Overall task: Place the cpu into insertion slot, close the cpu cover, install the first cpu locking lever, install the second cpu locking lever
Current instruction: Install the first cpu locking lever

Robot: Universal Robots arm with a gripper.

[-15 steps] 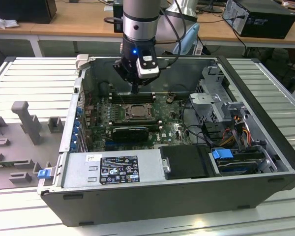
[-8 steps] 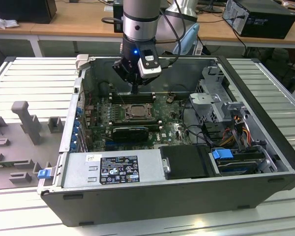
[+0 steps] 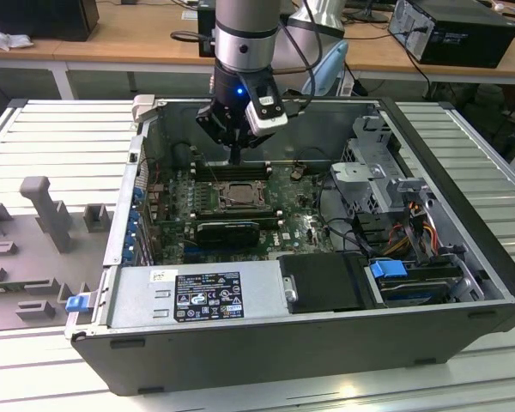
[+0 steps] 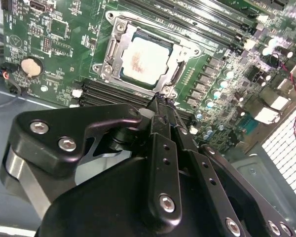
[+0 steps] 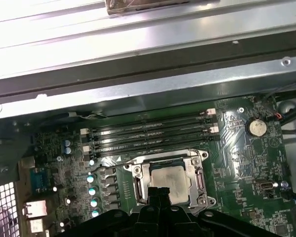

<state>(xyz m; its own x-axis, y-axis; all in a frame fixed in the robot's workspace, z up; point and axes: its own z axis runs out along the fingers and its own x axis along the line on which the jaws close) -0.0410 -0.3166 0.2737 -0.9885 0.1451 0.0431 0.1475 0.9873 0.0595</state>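
Case: you have an open grey computer case (image 3: 266,343) lying on the ribbed desk (image 3: 60,137).
Board: a green motherboard (image 3: 296,215) lies flat inside, with long black memory slots (image 5: 148,136) along its far side.
Battery: your first wrist view shows a coin cell (image 5: 257,128) on the board.
Power supply: labelled silver box (image 3: 197,296) against the near wall.
Fixtures: grey blocks (image 3: 47,210) at the exterior view's left.

I count one chip (image 4: 144,58) in one socket (image 4: 111,52), two groups of long memory slots (image 5: 148,137), one coin battery (image 5: 257,128) — all inside one open computer case (image 3: 266,343), under my one gripper (image 4: 160,98).
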